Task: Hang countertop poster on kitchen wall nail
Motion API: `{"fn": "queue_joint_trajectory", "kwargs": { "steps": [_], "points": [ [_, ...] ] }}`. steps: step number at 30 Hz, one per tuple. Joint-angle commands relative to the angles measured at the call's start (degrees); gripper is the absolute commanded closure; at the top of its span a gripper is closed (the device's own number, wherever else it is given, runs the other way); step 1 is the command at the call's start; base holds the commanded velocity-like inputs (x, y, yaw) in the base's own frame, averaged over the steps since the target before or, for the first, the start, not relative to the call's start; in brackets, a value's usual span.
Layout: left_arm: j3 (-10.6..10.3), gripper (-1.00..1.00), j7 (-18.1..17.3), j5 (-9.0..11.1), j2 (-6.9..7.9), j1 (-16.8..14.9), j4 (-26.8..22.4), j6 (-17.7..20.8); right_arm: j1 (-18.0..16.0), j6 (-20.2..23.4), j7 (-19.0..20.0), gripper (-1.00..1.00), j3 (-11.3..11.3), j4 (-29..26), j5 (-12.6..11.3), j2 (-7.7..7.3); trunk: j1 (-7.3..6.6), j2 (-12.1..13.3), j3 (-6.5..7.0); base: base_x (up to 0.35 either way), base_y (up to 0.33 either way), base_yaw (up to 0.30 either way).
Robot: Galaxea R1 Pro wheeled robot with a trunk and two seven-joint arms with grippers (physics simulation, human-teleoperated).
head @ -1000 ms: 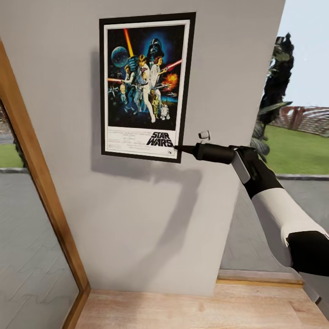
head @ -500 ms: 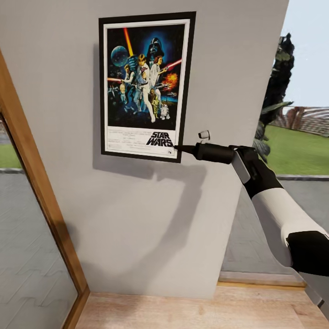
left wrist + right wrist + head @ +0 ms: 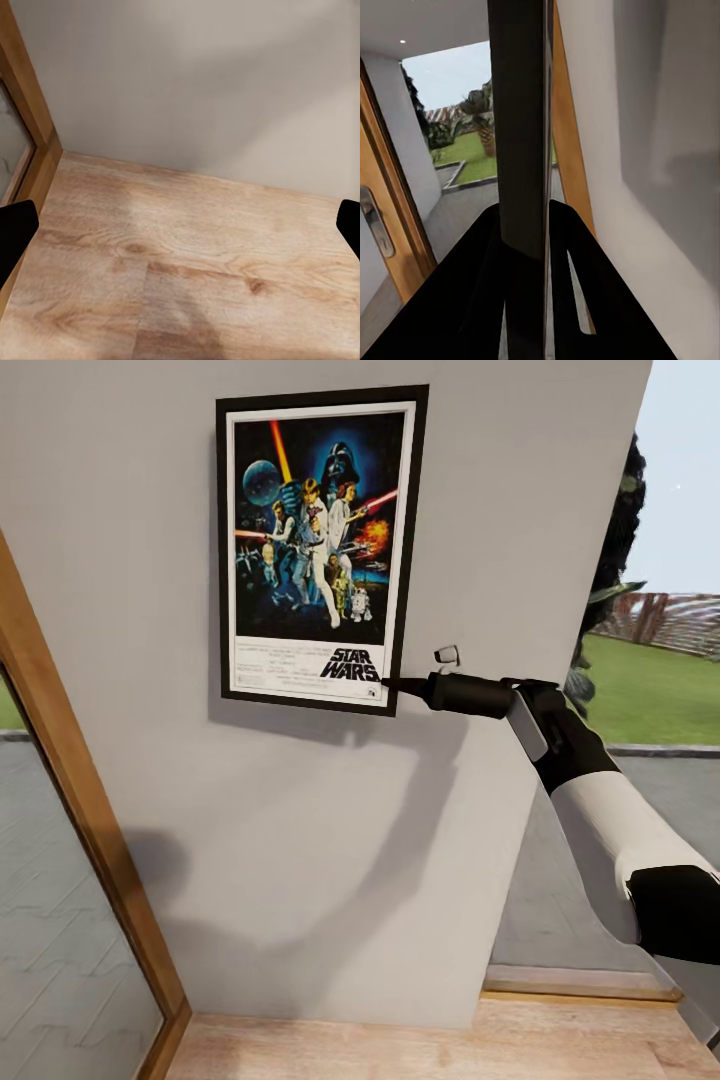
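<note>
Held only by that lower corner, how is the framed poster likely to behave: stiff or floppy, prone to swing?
The poster probably stays stiff: its black frame looks straight and is held clear of the wall. Pinched edge-on by the right gripper at one corner, it may pivot if the grip loosens.

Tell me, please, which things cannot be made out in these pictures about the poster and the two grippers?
- Wall nail: hidden in the head view behind the poster, so whether it hangs on one is not visible.
- Right gripper: it is shut on the poster's lower corner; in the right wrist view the poster's edge is seen side-on, artwork hidden.
- Left gripper: only its fingertips show, at the left wrist picture's edges, over wooden floor.
</note>
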Motion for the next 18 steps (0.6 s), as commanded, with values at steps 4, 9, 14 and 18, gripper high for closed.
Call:
{"fn": "queue_joint_trajectory", "kwargs": {
  "steps": [4,9,14,18],
  "points": [
    [0.1,-1.0,-0.42,0.38,-0.01,0.01,-0.05,0.08,-0.03,0.66,0.05,1.0,0.21,0.01,-0.59,-0.06,0.03,-0.05,-0.03,0.006,0.0,0.0],
    [0.1,-1.0,-0.42,0.38,-0.01,0.01,-0.02,0.08,-0.03,0.64,0.07,1.0,0.24,0.01,-0.59,-0.07,0.03,-0.05,-0.03,0.001,0.0,0.0],
    [0.1,-1.0,-0.42,0.38,-0.01,0.01,-0.02,0.08,-0.01,-2.67,0.31,1.0,0.41,0.2,-0.62,-0.07,0.03,-0.05,-0.03,0.0,0.0,0.0],
    [0.1,-1.0,-0.42,0.38,-0.01,0.01,0.01,0.08,0.28,-5.52,1.7,1.0,0.46,0.46,-0.54,-0.21,0.03,-0.05,-0.03,0.0,0.0,0.0]
  ]
}}
